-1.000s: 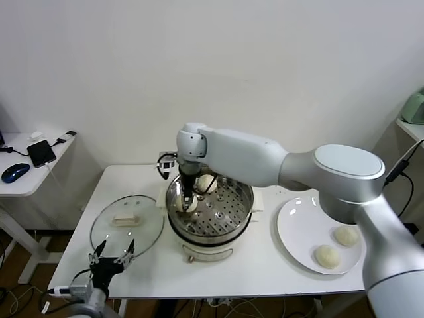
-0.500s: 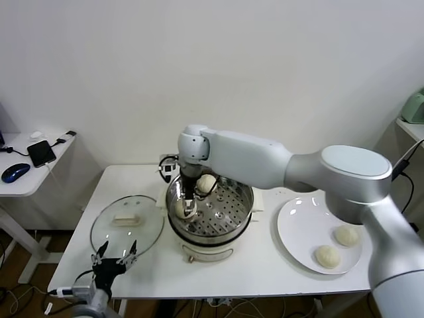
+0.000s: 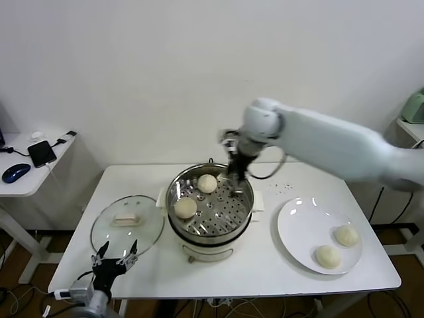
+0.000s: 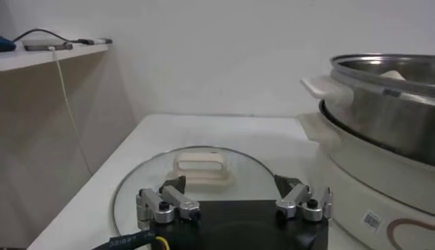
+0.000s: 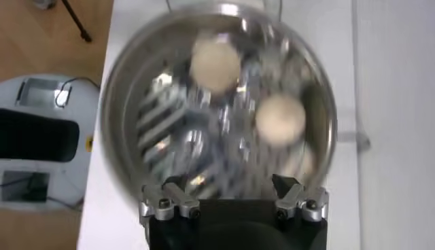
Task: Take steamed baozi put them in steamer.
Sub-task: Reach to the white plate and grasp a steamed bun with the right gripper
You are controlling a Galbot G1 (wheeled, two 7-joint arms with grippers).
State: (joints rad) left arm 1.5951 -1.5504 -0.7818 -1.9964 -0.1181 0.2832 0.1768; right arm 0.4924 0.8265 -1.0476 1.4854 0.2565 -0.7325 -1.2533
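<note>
Hovering empty over the steamer (image 3: pixel 210 228) — right hand (image 3: pixel 236 177), fingers spread.

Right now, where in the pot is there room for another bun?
The steamer holds two baozi on its left and back side. Its tray is bare at the front and right, toward the plate. The back right rim is crowded by the right gripper, which is open.

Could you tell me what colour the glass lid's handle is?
Cream, clearest in the left wrist view: the flat glass lid's handle.
</note>
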